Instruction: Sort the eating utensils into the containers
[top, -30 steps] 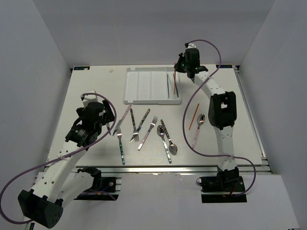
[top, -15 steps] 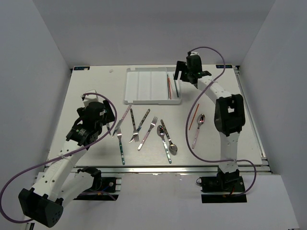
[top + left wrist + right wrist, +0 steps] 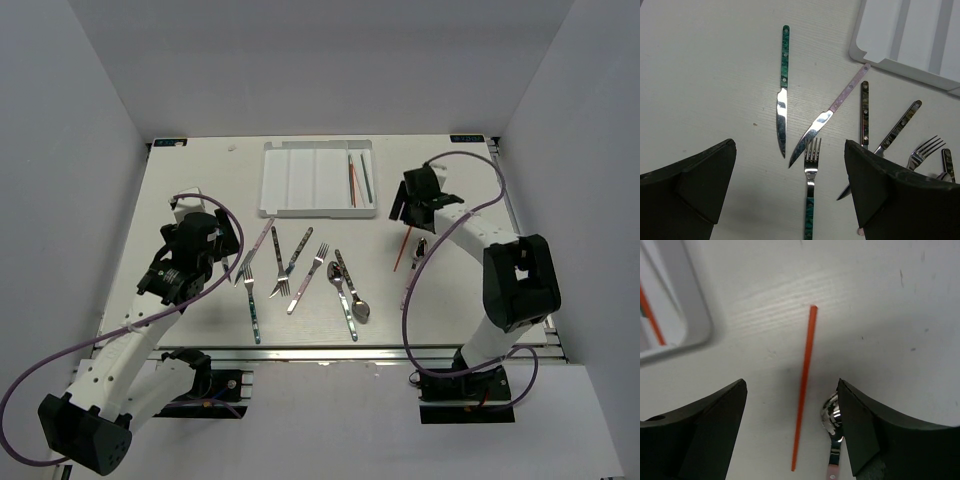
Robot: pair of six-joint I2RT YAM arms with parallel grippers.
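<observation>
The right gripper (image 3: 791, 390) hangs open and empty, its fingers straddling a thin red chopstick (image 3: 804, 385) on the table just off the near right corner of the flat white plastic tray (image 3: 695, 315). This looks like the pick-up step. Next the jaws must drop and close across the stick, clear of the silver spoon (image 3: 831, 416) just beside it. The tray's rightmost slot holds a second red chopstick (image 3: 352, 181) and leaves room for this one. The left gripper (image 3: 790, 150), wide open and empty, hovers over a teal-handled silver knife (image 3: 782, 107) off the tray's near left corner.
</observation>
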